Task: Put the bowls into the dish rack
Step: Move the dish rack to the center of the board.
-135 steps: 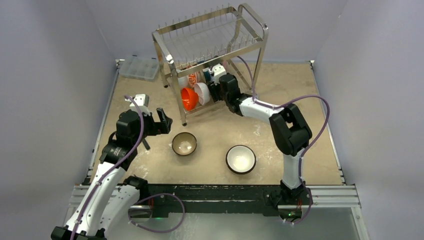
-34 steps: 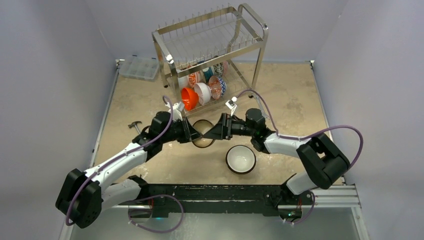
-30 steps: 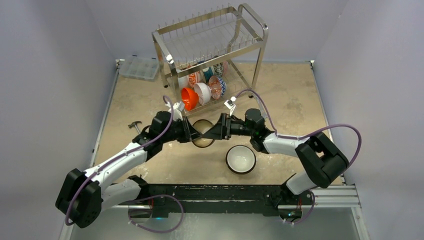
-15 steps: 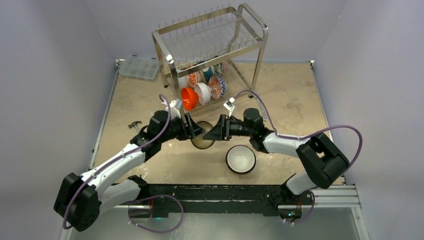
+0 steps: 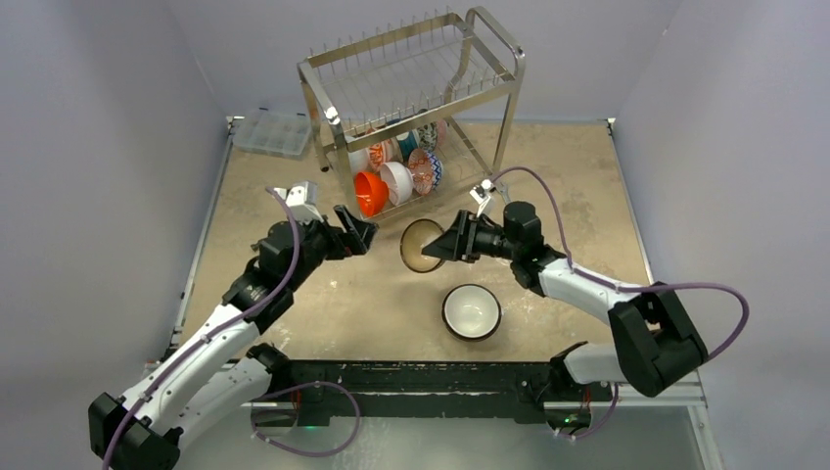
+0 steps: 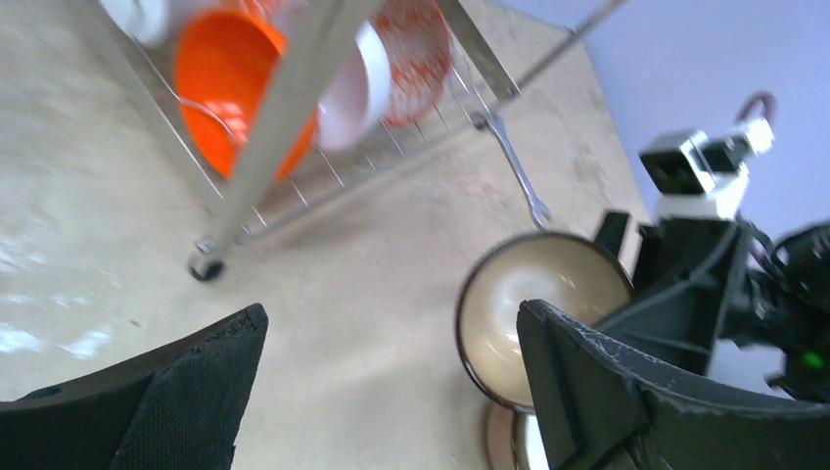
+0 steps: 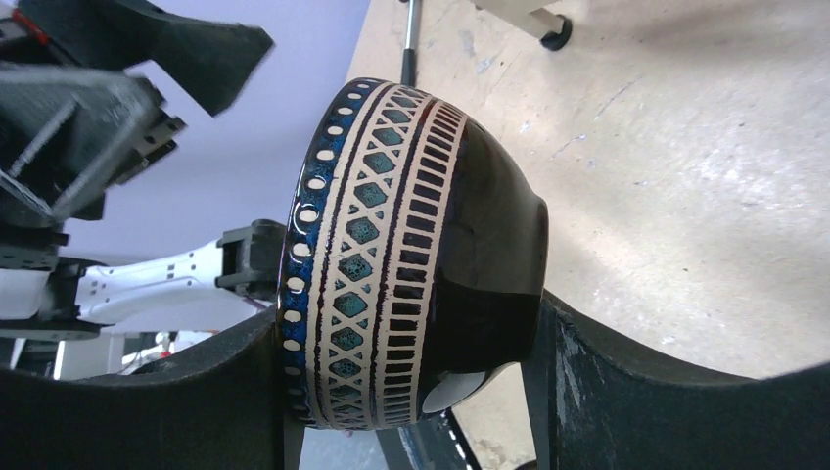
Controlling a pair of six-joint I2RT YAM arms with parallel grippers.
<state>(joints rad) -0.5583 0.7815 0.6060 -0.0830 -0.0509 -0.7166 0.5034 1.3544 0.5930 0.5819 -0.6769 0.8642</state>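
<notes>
Right gripper [image 5: 447, 245] clamps dark glazed bowl with tan-and-blue patterned band [image 5: 421, 245] on edge, just in front of shiny two-tier wire dish rack [image 5: 401, 73] (left gripper [image 5: 352, 235] wide, empty, off the rack's front-left leg); judged best: hold it on edge, feed rim between lower-tier prongs beside red-and-white patterned bowl [image 5: 425, 168].

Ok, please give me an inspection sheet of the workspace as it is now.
Surface: tan table, pale smears.
Job's things: dish rack standing, racked bowls in its lower tier; white-inside bowl upright on the table; dark patterned bowl held on its side.
Clutter: clear compartment box at the far left corner; wrench beside the rack; hammer on the table.
Grippers: left gripper open, empty; right gripper shut on the dark patterned bowl.
Cables: purple cables looped along both arms.
Surroundings: plain walls; equipment beyond the table's edge.
</notes>
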